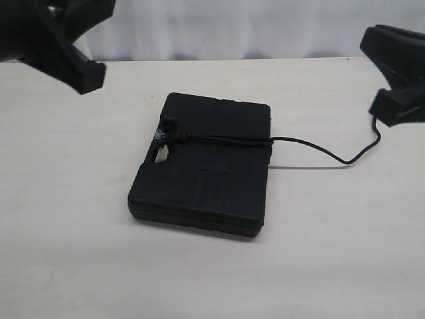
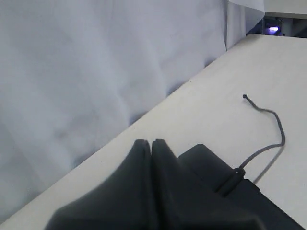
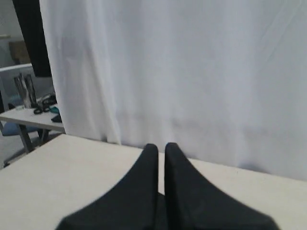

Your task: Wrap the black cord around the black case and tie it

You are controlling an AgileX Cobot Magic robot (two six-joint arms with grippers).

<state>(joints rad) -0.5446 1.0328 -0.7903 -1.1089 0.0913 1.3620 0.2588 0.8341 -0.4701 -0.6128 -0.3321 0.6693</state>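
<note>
- The black case (image 1: pixel 199 173) lies flat around the middle of the desk (image 1: pixel 66 252), with its handle slot on the 9 o'clock side.
- The black cord (image 1: pixel 319 150) runs straight across the case lid from the slot to the 3 o'clock edge. Its knotted end with the greyish tuft (image 1: pixel 160 138) sits right at the slot.
- Past that edge the cord trails onto the desk toward 3 o'clock, dips, then curls up toward 2 o'clock. The loose tip rests on the desk.
- The left pincer (image 2: pixel 151 143) is up at 10 o'clock from the case, fingers pressed together and well clear of it.
- The right pincer (image 3: pixel 161 145) is at 2 o'clock, fingers together too, high above the cord's tip.
- There's a white curtain (image 3: pixel 192 72) behind the desk.
</note>
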